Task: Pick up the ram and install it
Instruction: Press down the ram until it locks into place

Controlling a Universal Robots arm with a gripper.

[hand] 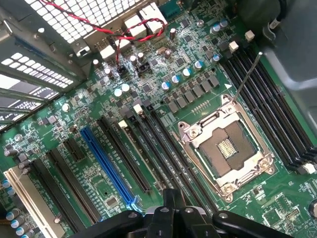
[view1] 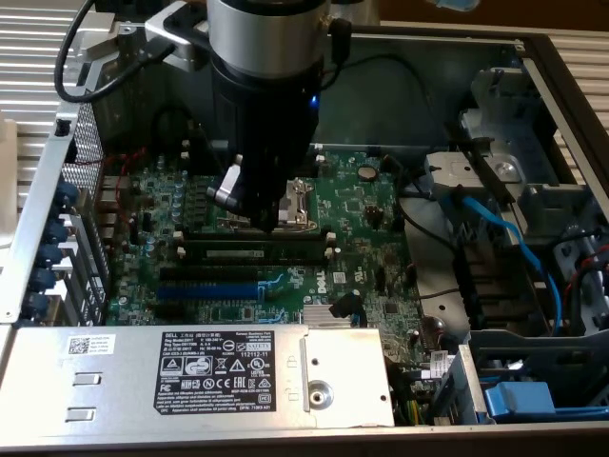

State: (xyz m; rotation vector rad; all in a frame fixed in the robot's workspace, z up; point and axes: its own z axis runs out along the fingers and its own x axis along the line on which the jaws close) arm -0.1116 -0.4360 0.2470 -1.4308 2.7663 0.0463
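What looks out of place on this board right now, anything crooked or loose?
The CPU socket is bare, and its thin metal lever appears to stick up instead of lying flat. The ram, close by the gripper, looks level along its black slot. Nothing looks damaged.

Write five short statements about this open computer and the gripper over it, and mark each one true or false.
1. The gripper is shut. True.
2. A cooler covers the CPU socket. False: the socket is bare, with its metal frame exposed.
3. The ram lies along the black slots, with its white label showing, just under the gripper in the exterior view. True.
4. The long coloured expansion slot is yellow. False: it is blue.
5. A red wire runs past the perforated case wall. True.
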